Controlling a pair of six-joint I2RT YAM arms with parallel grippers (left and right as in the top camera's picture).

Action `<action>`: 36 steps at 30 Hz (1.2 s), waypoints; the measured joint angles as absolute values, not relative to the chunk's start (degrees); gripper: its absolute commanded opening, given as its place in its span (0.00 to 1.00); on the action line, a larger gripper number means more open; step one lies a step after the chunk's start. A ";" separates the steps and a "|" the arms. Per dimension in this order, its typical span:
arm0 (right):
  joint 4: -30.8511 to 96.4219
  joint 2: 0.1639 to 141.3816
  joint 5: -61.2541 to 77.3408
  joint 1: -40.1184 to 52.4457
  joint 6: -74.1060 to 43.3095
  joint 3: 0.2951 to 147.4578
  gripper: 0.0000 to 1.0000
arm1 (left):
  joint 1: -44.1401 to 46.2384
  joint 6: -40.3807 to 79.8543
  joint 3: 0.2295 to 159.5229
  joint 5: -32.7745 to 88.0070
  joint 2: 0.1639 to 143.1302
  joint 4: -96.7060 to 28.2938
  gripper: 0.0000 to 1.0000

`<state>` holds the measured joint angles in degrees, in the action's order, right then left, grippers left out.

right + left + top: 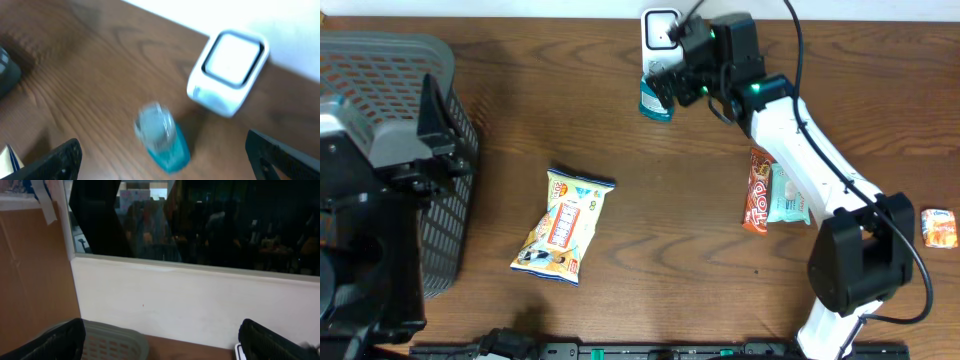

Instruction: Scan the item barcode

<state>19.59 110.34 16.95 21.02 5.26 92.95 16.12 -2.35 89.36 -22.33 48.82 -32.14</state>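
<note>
Our right gripper (162, 144) gapes wide and empty over the teal bottle (654, 104), which sits on the table just beside the white scanner (227, 70), our left gripper (161, 344) equally open and empty, so we reckon pickup and scan both lie ahead.

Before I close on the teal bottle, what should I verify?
1. Right hand open: ok.
2. Teal bottle lined up between the jaws: ok, roughly centred in the blurred wrist view.
3. Bottle standing upright: appears ok.
4. Gap between the bottle and the white scanner: ok, they stand apart.
5. Barcode side of the bottle known: cannot tell, the label is too blurred.
6. Left hand out of the way: ok, open over the basket, far from the bottle.
</note>
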 measured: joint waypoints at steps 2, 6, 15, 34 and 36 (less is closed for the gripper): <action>19.57 111.24 16.99 21.63 5.87 95.11 0.99 | 16.12 -2.35 89.03 -22.31 49.15 -31.59 0.98; 18.92 115.18 16.97 22.06 6.63 96.60 0.99 | 16.12 -2.35 87.70 -22.15 49.30 -30.98 0.98; 17.06 123.55 16.56 24.34 8.14 96.57 0.89 | 16.12 -2.37 87.55 -22.15 49.43 -30.85 0.98; 18.13 124.77 13.82 24.23 7.99 97.43 0.01 | 16.12 -2.35 87.55 -22.15 49.43 -30.61 0.98; 21.87 124.49 17.74 23.44 7.25 98.19 0.01 | 16.12 -2.37 87.53 -22.13 49.45 -29.91 0.98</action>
